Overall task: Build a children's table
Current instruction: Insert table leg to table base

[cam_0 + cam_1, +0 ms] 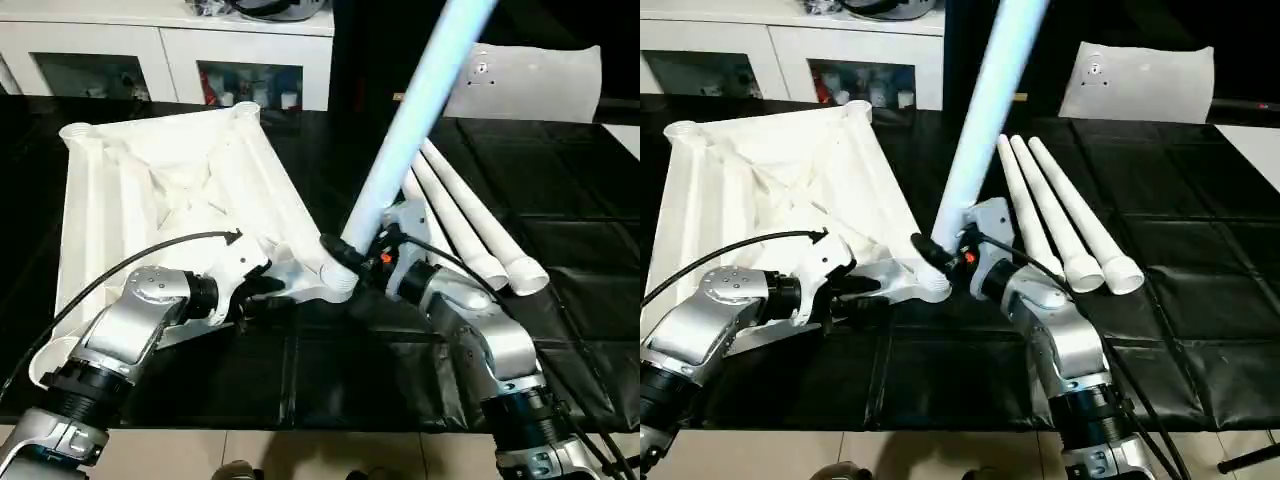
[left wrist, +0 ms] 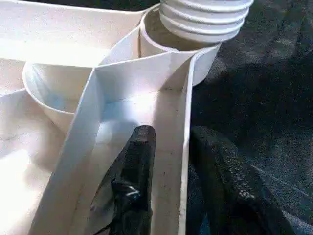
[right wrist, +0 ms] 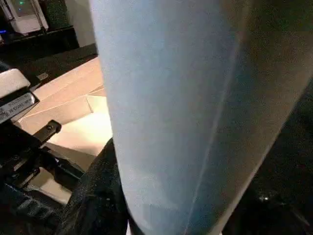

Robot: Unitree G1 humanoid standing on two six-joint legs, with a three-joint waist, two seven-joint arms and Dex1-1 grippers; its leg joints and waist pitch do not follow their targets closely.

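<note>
So the table top (image 1: pixel 150 190) is lying ribs-up on our black worktop (image 1: pixel 560 260), left fingers (image 2: pixel 139 161) pinching its rim by the near corner socket (image 2: pixel 176 44). Right fingers (image 3: pixel 93 196) hold the first leg (image 1: pixel 420 110) tilted over that socket, not seated yet. Three legs (image 1: pixel 1070 215) still waiting beside us.

Table top (image 1: pixel 150 190): white plastic, smooth, slight sheen, ribbed underside. Legs (image 1: pixel 470 225): smooth white plastic tubes; one end ridged (image 2: pixel 203 17). Mat (image 1: pixel 560 300): black, matt, quilted cloth. Gripper fingers (image 2: pixel 139 166): black, matt, grainy. Forearms (image 1: pixel 130 330): silver brushed metal.
</note>
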